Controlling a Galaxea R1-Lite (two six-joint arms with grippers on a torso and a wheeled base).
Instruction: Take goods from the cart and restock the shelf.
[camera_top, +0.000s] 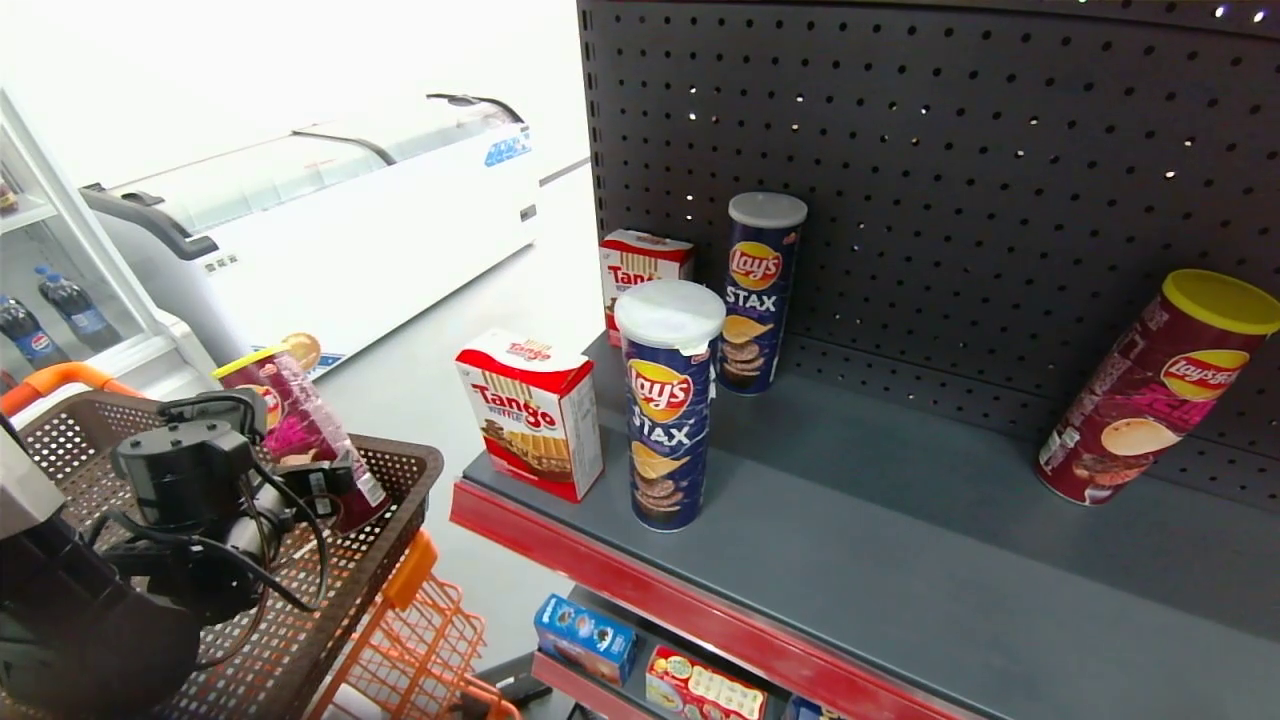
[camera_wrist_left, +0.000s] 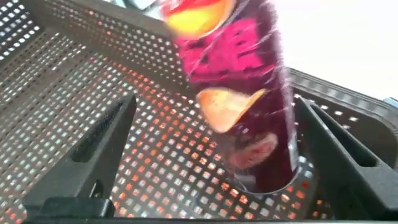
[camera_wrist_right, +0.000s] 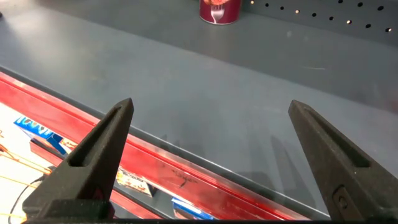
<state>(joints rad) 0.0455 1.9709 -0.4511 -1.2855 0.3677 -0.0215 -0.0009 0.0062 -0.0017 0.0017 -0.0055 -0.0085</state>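
head view had the left gripper (camera_top: 325, 480) down inside the brown basket (camera_top: 415, 462) on the orange cart (camera_top: 420, 640). it sat at the lower part of a purple chip can (camera_top: 300, 410), which stood tilted there with its yellow lid up. left wrist view showed its fingers (camera_wrist_left: 93, 155) spread wide with the can between them. one finger was apart from the can and the other just beside it; whether that one touched could not be told. the basket's mesh wall lay beyond the can.

the right gripper (camera_wrist_right: 211, 155) hung over the front of the grey shelf (camera_wrist_right: 205, 74), its fingers wide apart with nothing between them and the shelf's red edge under it. beyond that gripper a second purple can (camera_top: 1150, 395) leaned against the pegboard (camera_top: 950, 150). on the shelf end nearest the left gripper stood two blue cans (camera_top: 667, 410) and two wafer boxes (camera_top: 530, 415), all upright.
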